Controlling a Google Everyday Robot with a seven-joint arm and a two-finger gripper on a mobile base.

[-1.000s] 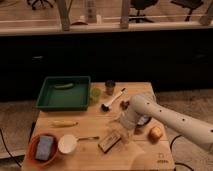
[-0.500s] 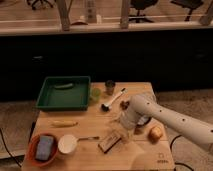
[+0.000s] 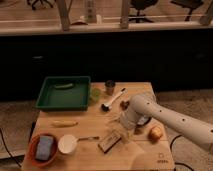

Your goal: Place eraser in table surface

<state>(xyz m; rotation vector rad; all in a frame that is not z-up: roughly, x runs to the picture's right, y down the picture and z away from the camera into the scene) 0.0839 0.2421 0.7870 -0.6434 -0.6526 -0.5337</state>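
The eraser, a small flat block with a pale tan top and dark sides, lies on the light wooden table surface near the front middle. My gripper, at the end of the white arm that reaches in from the right, hangs low just above and to the right of the eraser's far end. I cannot tell whether it touches the eraser.
A green tray holding a green vegetable sits at the back left. Beside it stand a green cup, a dark cup and a brush. A white cup, an orange bowl with a blue-grey pad, a yellow stick and a round fruit are also on the table.
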